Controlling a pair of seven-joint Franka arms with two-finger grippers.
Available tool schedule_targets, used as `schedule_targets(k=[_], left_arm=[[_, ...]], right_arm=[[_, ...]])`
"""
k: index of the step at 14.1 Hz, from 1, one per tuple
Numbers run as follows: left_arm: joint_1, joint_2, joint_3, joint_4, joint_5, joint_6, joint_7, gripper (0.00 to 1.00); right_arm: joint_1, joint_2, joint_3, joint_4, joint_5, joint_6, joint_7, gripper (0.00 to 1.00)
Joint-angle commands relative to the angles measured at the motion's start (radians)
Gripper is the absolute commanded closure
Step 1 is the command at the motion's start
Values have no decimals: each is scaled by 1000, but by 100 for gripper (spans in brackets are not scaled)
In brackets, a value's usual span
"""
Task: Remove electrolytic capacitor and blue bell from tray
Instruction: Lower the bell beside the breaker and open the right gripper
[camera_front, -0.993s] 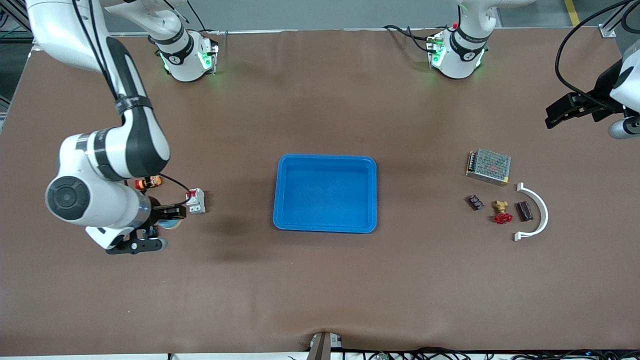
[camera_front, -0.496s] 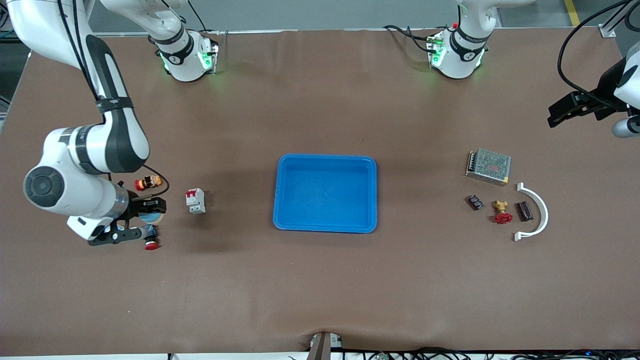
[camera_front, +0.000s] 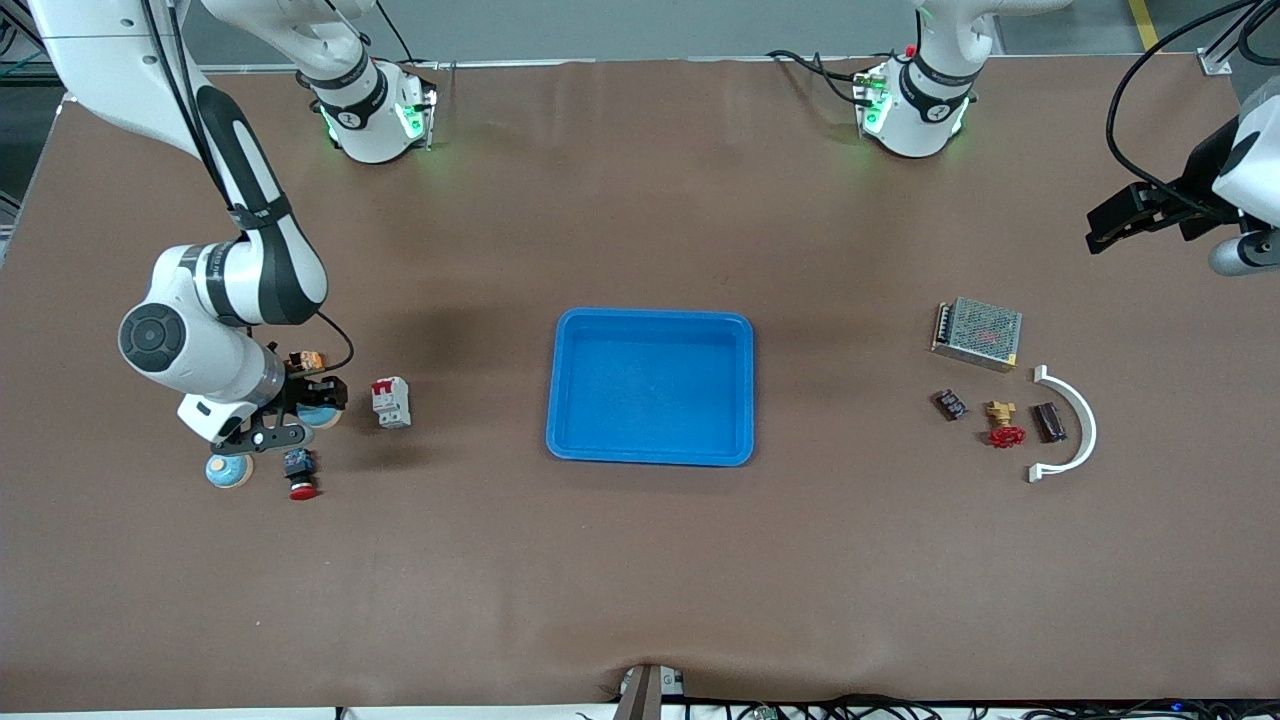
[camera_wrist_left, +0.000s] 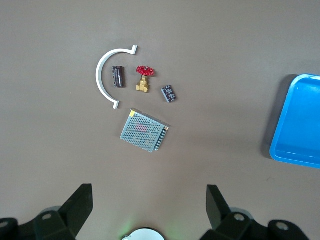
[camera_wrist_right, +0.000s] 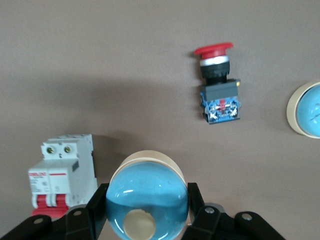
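Observation:
My right gripper (camera_front: 312, 412) is shut on a blue dome bell (camera_front: 320, 414) with a cream base, low over the table beside a white circuit breaker (camera_front: 391, 402). In the right wrist view the bell (camera_wrist_right: 147, 187) fills the space between the fingers of the gripper (camera_wrist_right: 146, 200). A second blue bell (camera_front: 229, 470) sits on the table nearer the front camera and also shows in the right wrist view (camera_wrist_right: 307, 110). The dark cylindrical capacitor (camera_front: 1047, 422) lies inside a white arc at the left arm's end and shows in the left wrist view (camera_wrist_left: 118, 76). My left gripper (camera_front: 1100, 233) hangs open and empty, high over that end, as the left wrist view (camera_wrist_left: 148, 202) confirms.
A blue tray (camera_front: 560, 385) sits mid-table. A red push button (camera_front: 298, 473) and an orange part (camera_front: 306, 359) lie near the right gripper. Around the capacitor are a mesh power supply (camera_front: 978, 333), a red-handled brass valve (camera_front: 1003, 426), a small black part (camera_front: 950, 404) and the white arc (camera_front: 1085, 415).
The right arm has swung back toward the breaker with the bell in its gripper, uncovering the second bell on the table. The left gripper has barely shifted.

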Motion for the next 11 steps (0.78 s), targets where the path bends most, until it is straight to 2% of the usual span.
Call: schedule_targets(k=[1, 11], left_arm=[[-15, -30, 21, -26, -14, -3, 15, 0], [-8, -18, 15, -21, -15, -1, 17, 0]], right_arm=[[-18, -54, 14, -48, -11, 6, -14, 46], [-46, -21, 14, -48, -11, 66, -63, 46]])
